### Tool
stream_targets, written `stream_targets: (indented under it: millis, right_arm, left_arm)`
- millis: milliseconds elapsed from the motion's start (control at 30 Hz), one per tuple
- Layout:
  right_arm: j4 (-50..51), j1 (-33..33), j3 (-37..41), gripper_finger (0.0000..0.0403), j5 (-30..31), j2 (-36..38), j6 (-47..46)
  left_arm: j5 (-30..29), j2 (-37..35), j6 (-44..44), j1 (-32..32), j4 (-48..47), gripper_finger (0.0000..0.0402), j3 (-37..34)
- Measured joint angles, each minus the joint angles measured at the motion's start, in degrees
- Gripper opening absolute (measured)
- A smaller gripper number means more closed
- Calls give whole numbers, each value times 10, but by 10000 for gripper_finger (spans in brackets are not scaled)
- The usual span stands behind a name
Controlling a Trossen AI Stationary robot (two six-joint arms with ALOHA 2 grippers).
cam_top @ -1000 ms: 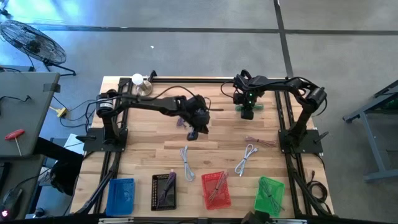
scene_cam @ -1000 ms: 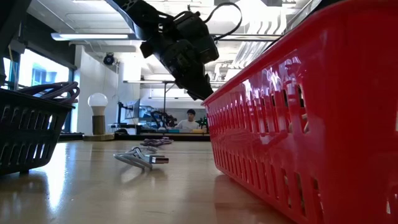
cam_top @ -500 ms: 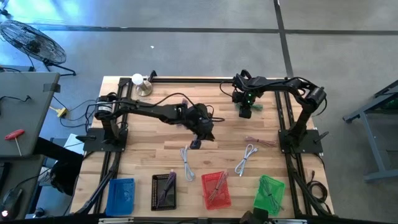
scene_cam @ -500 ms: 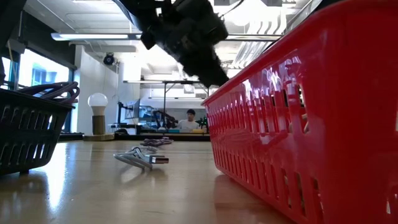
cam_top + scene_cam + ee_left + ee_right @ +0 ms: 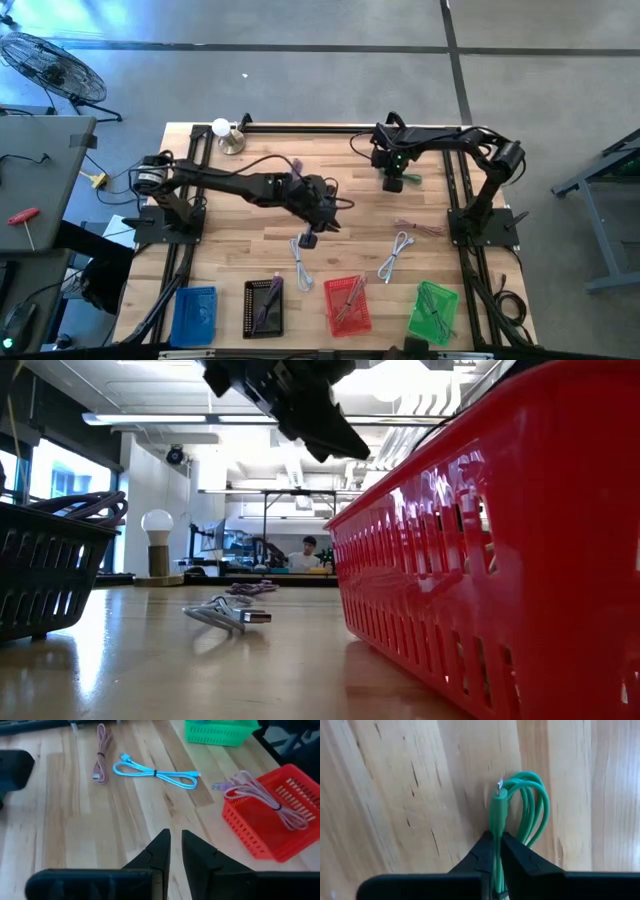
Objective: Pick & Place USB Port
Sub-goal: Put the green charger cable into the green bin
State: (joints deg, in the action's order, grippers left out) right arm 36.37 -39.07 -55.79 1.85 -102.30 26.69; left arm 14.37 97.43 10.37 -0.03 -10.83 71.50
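Note:
A coiled green USB cable (image 5: 522, 805) lies on the wooden table at its far right. My right gripper (image 5: 496, 837) stands over it, pointing down, shut on it; in the high view it (image 5: 393, 183) hides most of the cable. My left gripper (image 5: 307, 240) hangs above the table's middle, slanting down toward the near edge. Its fingers (image 5: 175, 837) are slightly open with nothing between them. It also shows at the top of the low view (image 5: 325, 430). My right gripper pinches the green cable between its two fingers, on the strand just behind the connector (image 5: 496, 817). The fingers come from above, pointing down. The coil lies flat on the table, and its loops spread out beyond the fingertips.
Two pale blue cables (image 5: 298, 262) (image 5: 395, 255) and a pink one (image 5: 418, 228) lie loose on the table. Along the near edge stand blue (image 5: 193, 312), black (image 5: 264, 305), red (image 5: 347, 303) and green (image 5: 433, 310) baskets. A bulb lamp (image 5: 222, 130) sits at the far left.
My left gripper has swung from the table's middle toward the near edge and has risen, as the low view shows. The loose cables and the baskets lie as before.

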Motion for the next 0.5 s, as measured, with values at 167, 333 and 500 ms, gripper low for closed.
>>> stream_targets:
  millis: [167,333,500]
  right_arm:
    - [1,24,3,7,32,23,-12]
    - [21,54,1,4,34,89,-40]
    - [68,97,1,3,57,181,-95]
  left_arm:
    - [-22,-7,1,-8,-17,44,0]
    - [-29,-7,3,-8,-32,44,0]
    - [-49,-7,3,-8,-35,44,0]
